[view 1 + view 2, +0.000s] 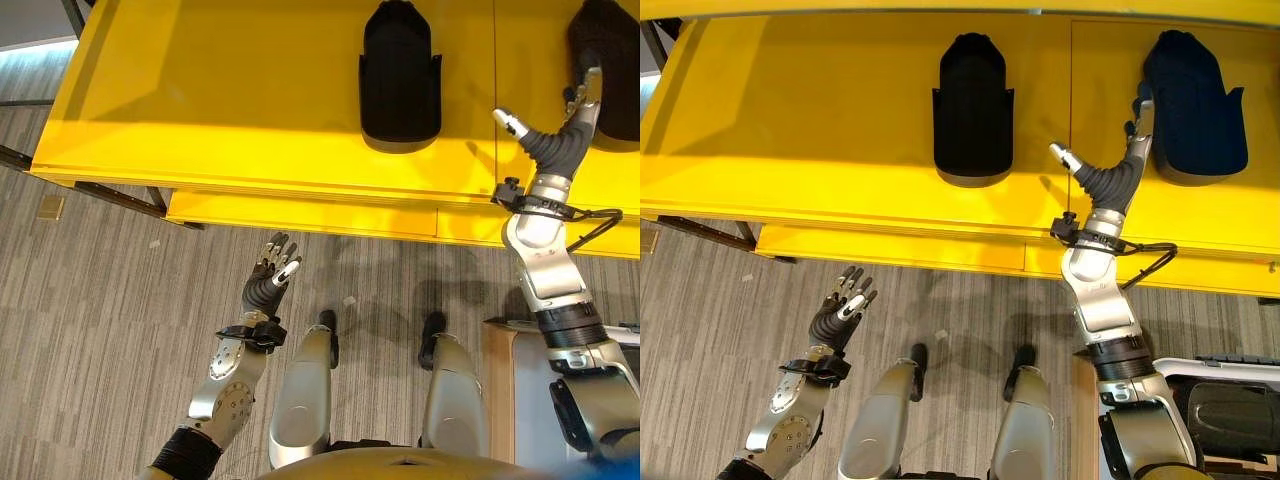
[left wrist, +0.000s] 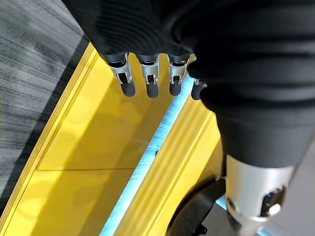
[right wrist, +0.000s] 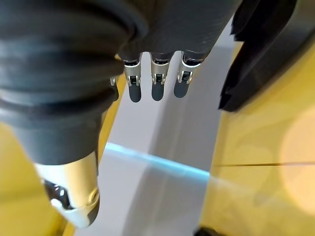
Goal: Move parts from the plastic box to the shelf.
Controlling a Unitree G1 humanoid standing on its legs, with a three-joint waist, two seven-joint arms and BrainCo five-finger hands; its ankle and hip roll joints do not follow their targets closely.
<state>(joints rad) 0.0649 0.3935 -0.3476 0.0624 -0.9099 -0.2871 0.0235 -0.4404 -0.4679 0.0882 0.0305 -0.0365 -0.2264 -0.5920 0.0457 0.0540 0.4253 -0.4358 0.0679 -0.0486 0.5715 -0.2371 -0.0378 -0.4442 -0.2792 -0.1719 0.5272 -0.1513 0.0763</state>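
Nearest to us, the left hand (image 1: 272,272) hangs over the grey, wood-grained plank floor (image 1: 110,300), short of the shelf's front edge, its silver fingers (image 2: 149,78) straight and loosely spread with the dark tips apart, holding nothing. By our right side we see a corner of a pale box (image 1: 1240,368) with a dark padded part (image 1: 1230,415) lying inside it. Beyond the floor runs the glossy yellow shelf (image 1: 220,100), a smooth flat board with a stepped lip along its front and a thin seam dividing it into panels. Our right hand (image 1: 1132,140) reaches up over that shelf, its ribbed dark cover leading to fingers (image 3: 158,81) that stand straight and side by side, the thumb stuck out well apart; they rest just beside the left edge of the right-hand black part (image 1: 1193,92) and we cannot tell whether they touch it. That part is matte, rounded at the top and squared at the bottom, like a moulded shell. A second black part (image 1: 400,72) of the same shape lies further left on the shelf, well apart from both hands.
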